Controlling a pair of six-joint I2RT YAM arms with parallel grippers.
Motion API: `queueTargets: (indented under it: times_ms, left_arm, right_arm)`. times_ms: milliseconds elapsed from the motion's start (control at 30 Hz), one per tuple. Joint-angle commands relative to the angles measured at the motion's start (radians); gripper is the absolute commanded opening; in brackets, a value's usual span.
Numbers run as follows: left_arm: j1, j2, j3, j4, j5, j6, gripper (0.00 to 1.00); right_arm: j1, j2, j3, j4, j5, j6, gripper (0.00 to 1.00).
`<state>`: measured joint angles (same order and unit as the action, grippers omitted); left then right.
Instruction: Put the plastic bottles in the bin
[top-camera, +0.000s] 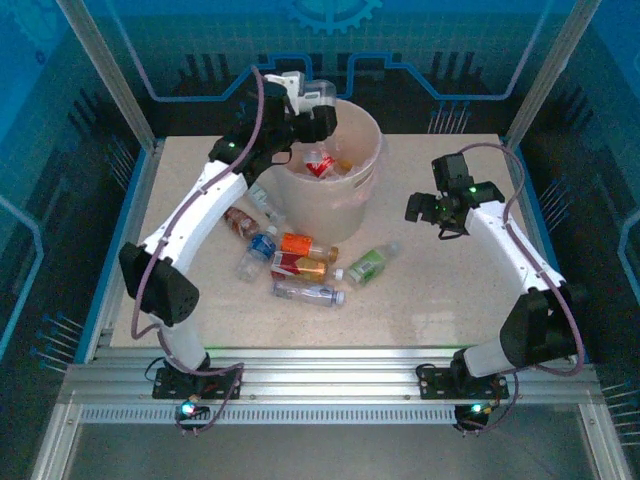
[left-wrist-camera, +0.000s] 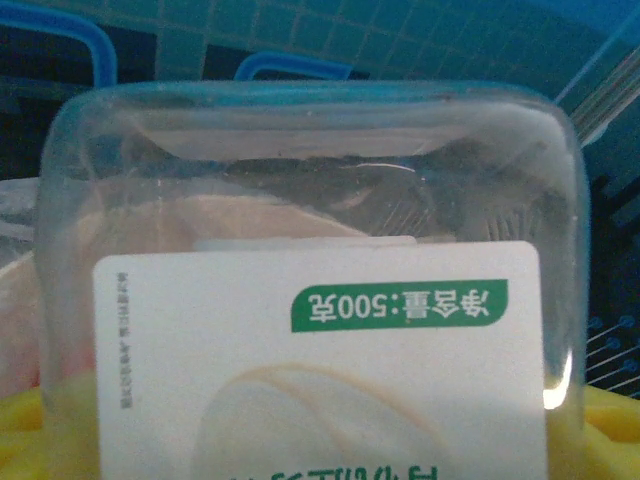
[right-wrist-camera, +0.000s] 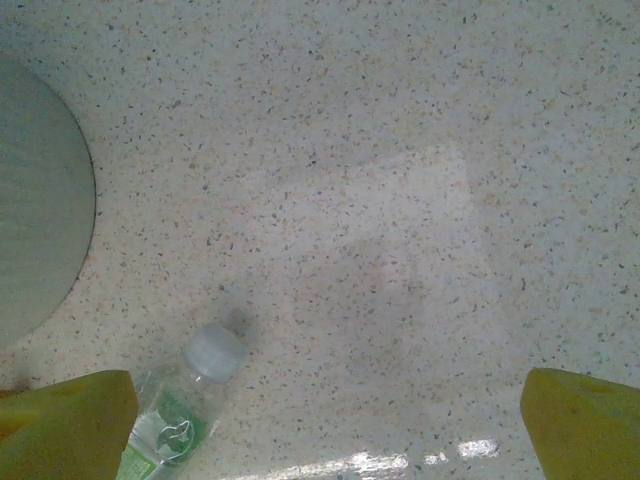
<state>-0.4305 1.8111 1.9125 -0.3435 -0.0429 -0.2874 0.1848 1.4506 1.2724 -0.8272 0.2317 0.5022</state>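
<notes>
Plastic bottle (top-camera: 318, 96) hanging clamped in the left fingers (left-wrist-camera: 612, 425) above the far rim of the bin (top-camera: 350, 205), right fingers (right-wrist-camera: 70, 420) hovering wide apart, empty, near a green-labelled bottle (right-wrist-camera: 178, 415).

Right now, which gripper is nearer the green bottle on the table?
Right. The right gripper hangs open above the table, just right of the green bottle. The left gripper is farther off, at the rim of the bin, holding a clear bottle.

A speckled, stone-like, mostly matt tabletop (right-wrist-camera: 400, 150) is seen. The bottle (left-wrist-camera: 320, 150) is formed of clear glossy plastic, its label (left-wrist-camera: 320, 380) smooth and white. The bin (top-camera: 345, 210) is finished in dull beige plastic.
</notes>
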Motion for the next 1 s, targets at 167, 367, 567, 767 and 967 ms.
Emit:
queueTargets:
  times_ms: [167,367,567,767,967]
  left_arm:
    - [-0.025,0.075,0.044,0.038,0.031,0.145,0.72]
    - [-0.03,0.076,-0.006,0.052,0.026,0.177,0.79]
    - [-0.03,0.07,-0.025,0.061,0.029,0.186,0.93]
    - [-0.03,0.059,-0.02,0.075,0.033,0.185,0.99]
    - [-0.03,0.036,-0.013,0.077,0.043,0.172,0.99]
  right_arm:
    - [0.01,-0.042,-0.034,0.015,0.005,0.041,1.0]
    - [0.011,-0.068,-0.08,0.045,-0.038,0.08,1.0]
    - [0.01,-0.091,-0.132,0.064,-0.056,0.118,1.0]
    - [0.01,-0.102,-0.164,0.07,-0.075,0.128,1.0]
    - [0.013,-0.136,-0.196,0.08,-0.096,0.149,1.0]
